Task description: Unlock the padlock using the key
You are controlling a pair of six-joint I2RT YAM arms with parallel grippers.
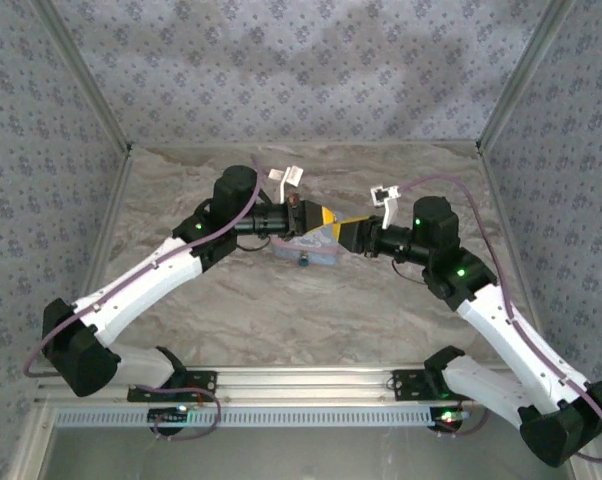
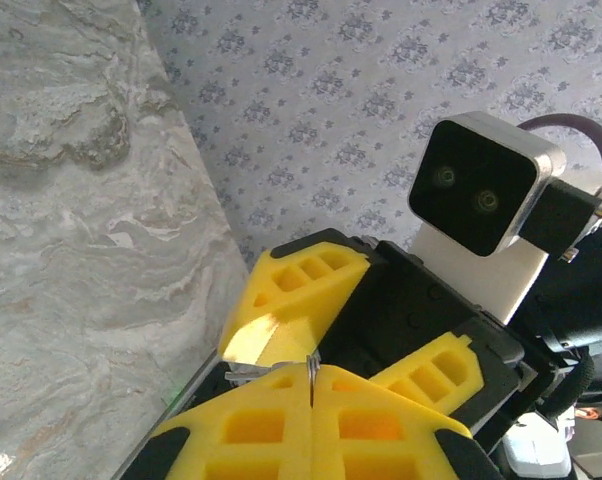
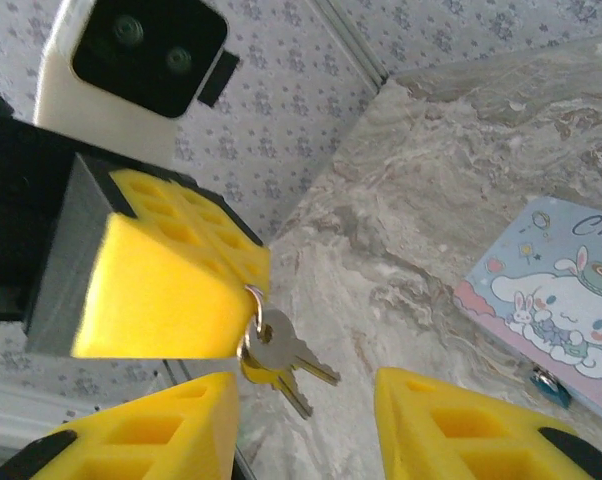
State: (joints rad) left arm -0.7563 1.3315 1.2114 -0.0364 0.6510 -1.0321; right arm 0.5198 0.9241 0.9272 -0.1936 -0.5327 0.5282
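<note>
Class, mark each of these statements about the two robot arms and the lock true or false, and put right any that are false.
1. The left gripper is shut on the ring of the keys. True.
2. The right gripper is clamped on the padlock. False: its fingers stand apart and hold nothing.
3. The padlock sits at the edge of the cartoon tin, which lies on the table. True.
4. A key is already in the padlock. False: the keys hang from the left gripper, well apart from the padlock.
</note>
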